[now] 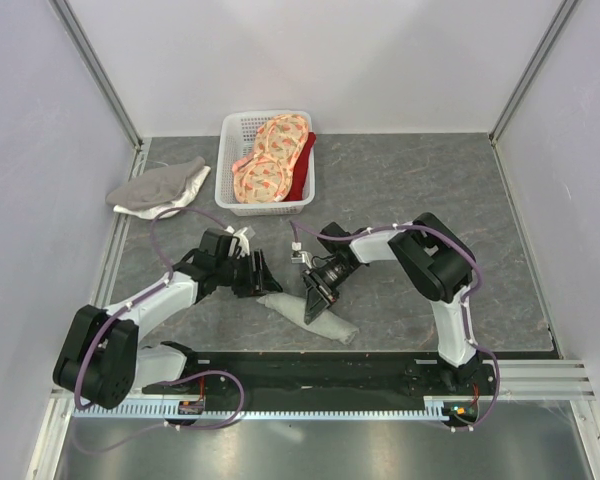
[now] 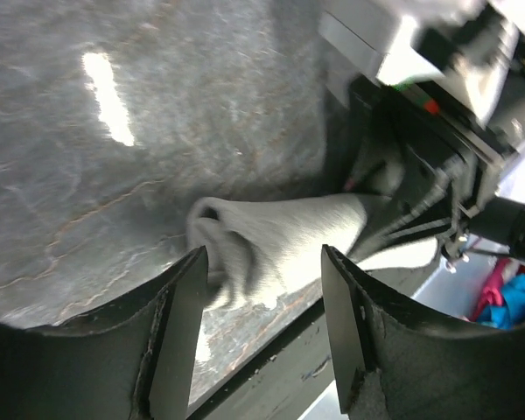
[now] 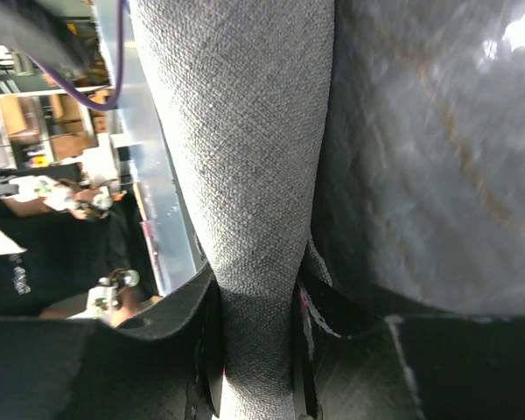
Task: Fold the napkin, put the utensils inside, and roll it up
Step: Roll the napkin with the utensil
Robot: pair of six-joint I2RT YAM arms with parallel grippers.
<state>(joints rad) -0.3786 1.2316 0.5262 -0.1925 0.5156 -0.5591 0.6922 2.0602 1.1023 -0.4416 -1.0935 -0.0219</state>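
overhead view looks down from behind; both wrist views hug the napkin (image 3: 245, 175)

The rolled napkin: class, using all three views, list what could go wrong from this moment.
1. The right gripper pinches the napkin mid-roll, while the left gripper stands open at its loosely folded end; that end may unroll.
2. The roll lies near the table's front rail; a nudge could push it off.
3. No fork is visible; if one is inside, it might slip out of an open end.
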